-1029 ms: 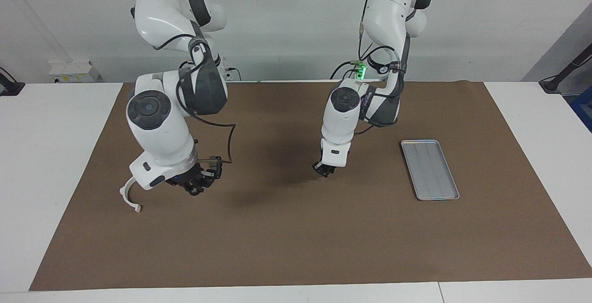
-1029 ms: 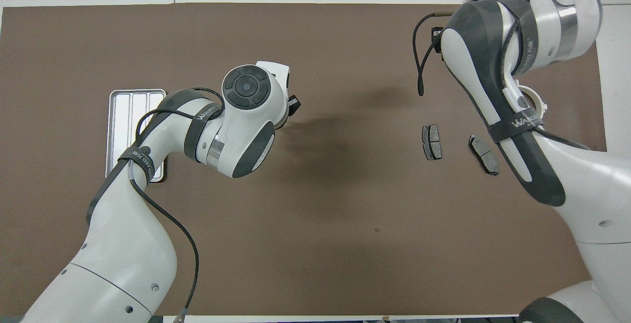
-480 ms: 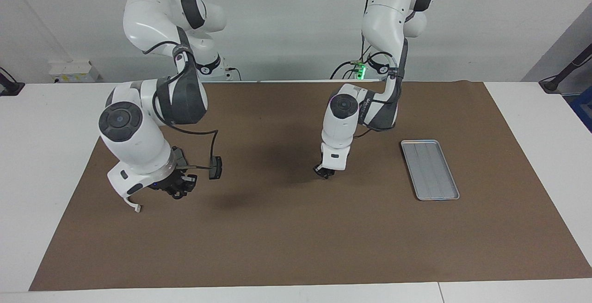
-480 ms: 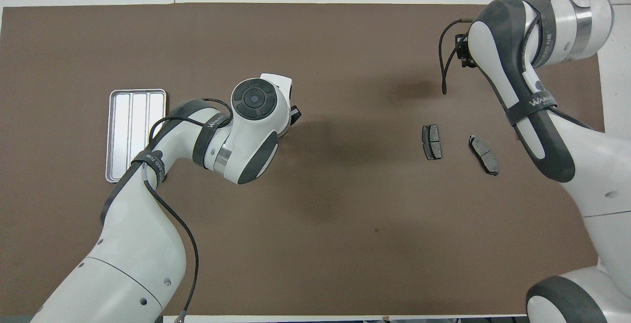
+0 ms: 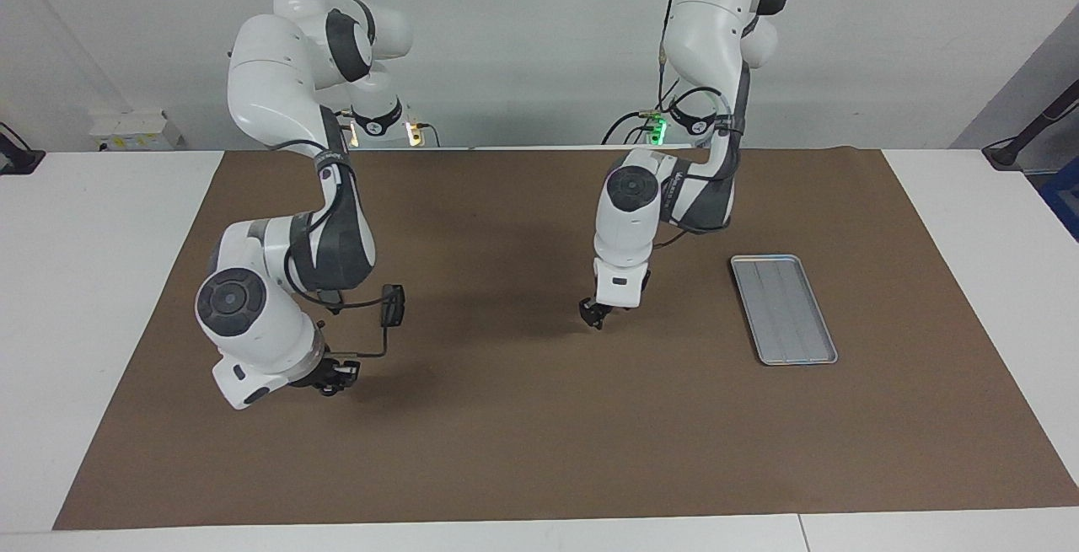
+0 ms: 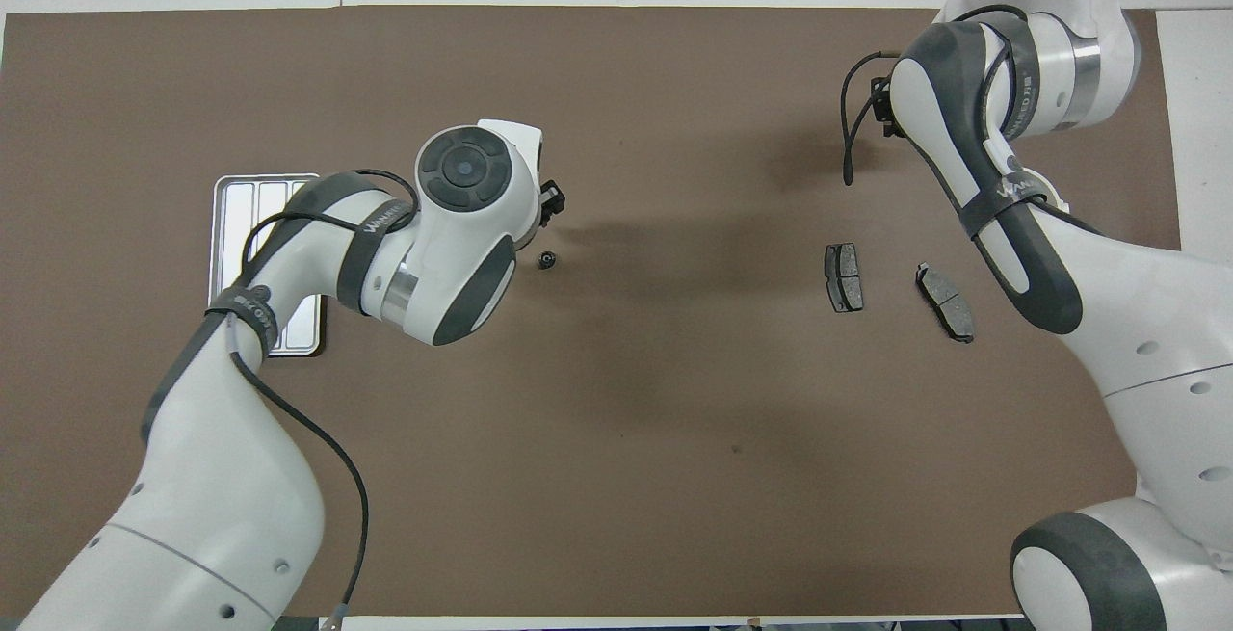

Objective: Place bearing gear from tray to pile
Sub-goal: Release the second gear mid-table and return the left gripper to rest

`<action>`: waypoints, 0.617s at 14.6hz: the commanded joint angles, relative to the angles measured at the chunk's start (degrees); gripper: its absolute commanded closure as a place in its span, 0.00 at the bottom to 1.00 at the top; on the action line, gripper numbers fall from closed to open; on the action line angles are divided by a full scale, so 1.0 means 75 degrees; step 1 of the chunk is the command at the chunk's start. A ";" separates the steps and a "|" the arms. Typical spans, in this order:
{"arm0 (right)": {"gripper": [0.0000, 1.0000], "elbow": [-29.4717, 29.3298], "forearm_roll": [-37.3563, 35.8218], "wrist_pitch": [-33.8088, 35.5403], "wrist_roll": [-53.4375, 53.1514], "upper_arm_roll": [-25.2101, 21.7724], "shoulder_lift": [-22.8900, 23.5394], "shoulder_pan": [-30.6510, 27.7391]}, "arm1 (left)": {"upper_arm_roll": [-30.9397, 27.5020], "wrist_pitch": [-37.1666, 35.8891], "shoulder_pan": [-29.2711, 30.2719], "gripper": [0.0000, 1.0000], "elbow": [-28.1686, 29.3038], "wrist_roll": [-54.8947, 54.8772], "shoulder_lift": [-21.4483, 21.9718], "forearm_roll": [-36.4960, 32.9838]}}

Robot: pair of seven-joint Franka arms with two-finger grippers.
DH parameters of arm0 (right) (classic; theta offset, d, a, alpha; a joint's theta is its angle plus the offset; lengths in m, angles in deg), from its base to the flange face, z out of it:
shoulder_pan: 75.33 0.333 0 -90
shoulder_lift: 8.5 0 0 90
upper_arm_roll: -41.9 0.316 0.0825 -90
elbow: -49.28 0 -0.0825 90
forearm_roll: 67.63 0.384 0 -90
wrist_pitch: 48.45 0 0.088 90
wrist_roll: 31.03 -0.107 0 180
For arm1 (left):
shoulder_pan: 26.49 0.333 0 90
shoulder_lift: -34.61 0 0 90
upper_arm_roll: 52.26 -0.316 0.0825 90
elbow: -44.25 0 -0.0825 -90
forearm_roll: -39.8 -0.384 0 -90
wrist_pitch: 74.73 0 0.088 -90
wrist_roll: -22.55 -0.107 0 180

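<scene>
Change since a second ago: the left gripper (image 6: 551, 202), then clenched over mid-table, has let go. A small dark round bearing gear (image 6: 547, 259) now lies free on the brown mat (image 5: 539, 451) just beside it. The right arm has swung lower, toward its own end of the mat.

- Left gripper: released, holding nothing, low over the middle of the mat.
- Right gripper (image 5: 335, 377): low over the mat at the right arm's end. It is partly closed and most likely holds something, though what cannot be told.
- Bearing gear: on the mat between tray and pile, well apart from both.
- Flat ribbed silver metal tray (image 5: 784, 309): at the left arm's end, gear no longer in it.
- Pile: two dark grey brake pads (image 6: 844, 276), (image 6: 945, 301), lying side by side toward the right arm's end.

Step in hand, as judged: a mid-table drop-off, with the gear only halfway to the pile.

Next move calls for the left arm to draw clear. The right gripper must then come over the gear, close on it squarely and carry it to the pads.
</scene>
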 commanded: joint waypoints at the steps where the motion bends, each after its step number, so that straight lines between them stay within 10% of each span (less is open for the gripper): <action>1: 1.00 0.0110 0.0042 -0.0133 -0.0148 0.0061 -0.0002 -0.0067 | -0.0007 -0.1228 0.0825 0.00 0.0312 -0.0850 0.1582 -0.0159; 9: 1.00 0.0099 0.0054 -0.0262 -0.0218 0.0050 0.0350 -0.0173 | -0.0030 -0.3878 0.2913 0.00 0.0336 -0.5023 0.3776 0.0227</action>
